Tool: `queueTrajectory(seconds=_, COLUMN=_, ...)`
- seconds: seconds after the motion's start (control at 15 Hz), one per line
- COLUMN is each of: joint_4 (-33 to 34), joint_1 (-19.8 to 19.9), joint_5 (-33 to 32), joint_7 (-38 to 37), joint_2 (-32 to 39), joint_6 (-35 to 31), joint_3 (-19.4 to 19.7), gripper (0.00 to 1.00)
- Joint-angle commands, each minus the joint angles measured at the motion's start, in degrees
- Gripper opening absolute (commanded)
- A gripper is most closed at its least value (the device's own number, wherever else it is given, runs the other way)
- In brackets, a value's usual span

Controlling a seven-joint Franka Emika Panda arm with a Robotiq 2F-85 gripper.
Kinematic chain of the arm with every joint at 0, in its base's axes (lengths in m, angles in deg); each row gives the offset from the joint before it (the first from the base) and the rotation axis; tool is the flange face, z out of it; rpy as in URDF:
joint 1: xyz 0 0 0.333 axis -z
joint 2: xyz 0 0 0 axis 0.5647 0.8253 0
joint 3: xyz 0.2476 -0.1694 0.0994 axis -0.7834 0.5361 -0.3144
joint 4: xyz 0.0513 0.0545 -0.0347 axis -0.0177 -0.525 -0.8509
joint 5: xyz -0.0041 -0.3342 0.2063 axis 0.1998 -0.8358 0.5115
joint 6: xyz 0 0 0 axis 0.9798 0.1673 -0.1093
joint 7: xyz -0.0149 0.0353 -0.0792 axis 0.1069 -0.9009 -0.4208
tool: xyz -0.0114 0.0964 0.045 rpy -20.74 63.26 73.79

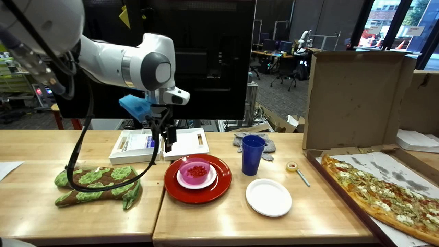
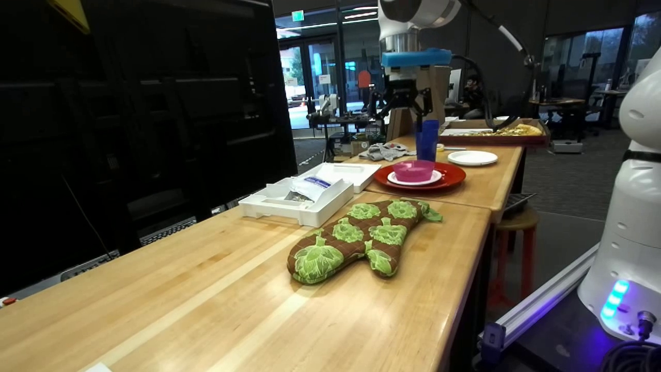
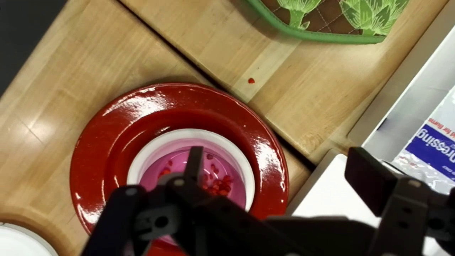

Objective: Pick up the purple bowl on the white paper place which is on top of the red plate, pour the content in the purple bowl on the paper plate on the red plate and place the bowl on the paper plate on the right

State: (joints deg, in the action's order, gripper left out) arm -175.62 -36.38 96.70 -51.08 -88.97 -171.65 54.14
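Note:
A translucent pink-purple bowl (image 1: 194, 174) with small red pieces in it stands upright on a white paper plate (image 1: 213, 176), which lies on the red plate (image 1: 219, 190). The bowl also shows in the wrist view (image 3: 233, 174), partly hidden behind a finger. Another white paper plate (image 1: 268, 198) lies bare to the right of the red plate, its edge also visible in the wrist view (image 3: 21, 241). My gripper (image 3: 282, 172) is open and empty, fingers pointing down, above the table. In the wrist view one finger overlaps the bowl and the other lies over the white trays. It touches nothing.
A tall blue cup (image 1: 252, 156) stands right of the red plate. White trays (image 1: 185, 145) lie behind it, an oven mitt (image 2: 356, 237) to the left. Grey gloves (image 1: 269, 141), tape (image 1: 291, 166), a marker (image 1: 303, 178) and an open pizza box (image 1: 356, 103) are at the right.

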Motion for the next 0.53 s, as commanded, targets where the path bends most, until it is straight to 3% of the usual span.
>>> queueTrajectory(seconds=0.0, joint_4=-2.17, joint_1=0.91, joint_5=1.78, joint_7=-0.47, joint_2=0.12, joint_6=-1.37, joint_3=1.83, gripper=1.00)
queueTrajectory(seconds=0.47, joint_4=-6.08, joint_1=2.73, joint_5=4.14, joint_7=0.19, joint_2=1.19, joint_6=-4.13, joint_3=5.13, gripper=1.00)
